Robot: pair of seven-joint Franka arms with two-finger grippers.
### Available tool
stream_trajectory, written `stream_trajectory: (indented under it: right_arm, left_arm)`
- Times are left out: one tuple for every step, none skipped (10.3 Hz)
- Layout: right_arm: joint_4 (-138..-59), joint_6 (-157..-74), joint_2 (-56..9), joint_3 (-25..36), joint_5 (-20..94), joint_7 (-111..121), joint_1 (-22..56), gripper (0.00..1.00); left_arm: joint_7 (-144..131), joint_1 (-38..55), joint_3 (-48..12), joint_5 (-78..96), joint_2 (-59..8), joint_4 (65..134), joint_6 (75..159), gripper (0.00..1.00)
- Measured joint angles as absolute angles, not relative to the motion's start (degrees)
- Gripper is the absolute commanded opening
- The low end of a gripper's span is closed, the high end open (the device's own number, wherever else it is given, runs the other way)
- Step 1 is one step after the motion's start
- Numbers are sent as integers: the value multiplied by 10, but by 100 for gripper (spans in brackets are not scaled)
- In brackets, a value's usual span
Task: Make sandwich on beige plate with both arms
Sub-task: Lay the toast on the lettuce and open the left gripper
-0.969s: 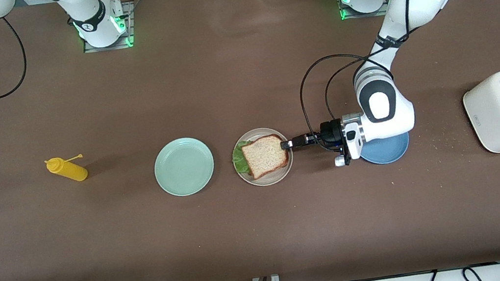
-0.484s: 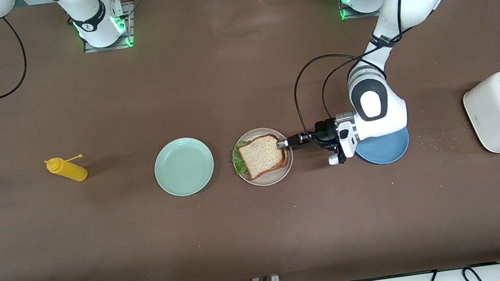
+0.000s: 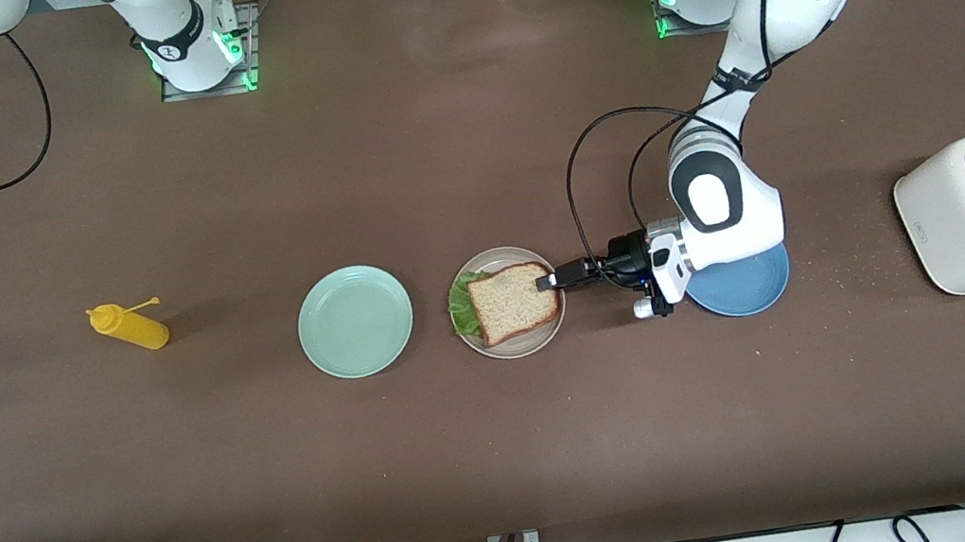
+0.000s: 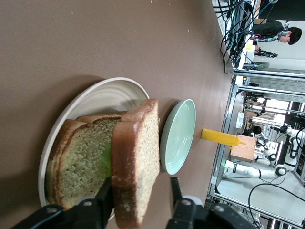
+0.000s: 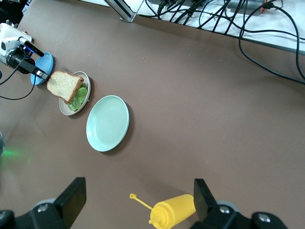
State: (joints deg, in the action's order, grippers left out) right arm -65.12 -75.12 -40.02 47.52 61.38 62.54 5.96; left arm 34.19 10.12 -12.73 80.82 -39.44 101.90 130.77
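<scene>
Left gripper (image 3: 549, 281) parted – speckled bread (image 3: 513, 302) (squarish).

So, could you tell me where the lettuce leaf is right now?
In the front view, the lettuce leaf lies on the beige plate, under the bread slice, peeking out toward the mint-green plate.

Found the table (image 3: 511, 458) matt brown, cloth-like and without shine. Saw porous, rough-crumbed bread (image 4: 138, 157) with a drier, darker crust between the jaws of the left gripper (image 4: 140, 183), on a smooth beige plate (image 4: 102, 98) of satin glaze. Noted, farther out from those jaws, a mint-green plate (image 4: 178, 136) equally smooth, and matt black plastic on the jaws themselves.
</scene>
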Motion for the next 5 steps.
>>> stream_trajectory:
  right_arm:
    - [-651,-751,-400,475,614,625,60,100]
    - [-651,-751,-400,475,614,625,60,100]
    - [-651,-751,-400,475,614,625,60,100]
    - [-651,-751,-400,475,614,624,60,100]
    - [-651,-751,-400,475,614,615,61,100]
  left_arm:
    - [342,103,-127,789,-394,1019,1316,100]
    - [341,103,-127,776,-394,1020,1319,100]
    - [341,103,-127,773,-394,1020,1321,100]
    - [341,103,-126,772,-394,1020,1322,100]
    - [341,103,-126,771,-394,1020,1323,100]
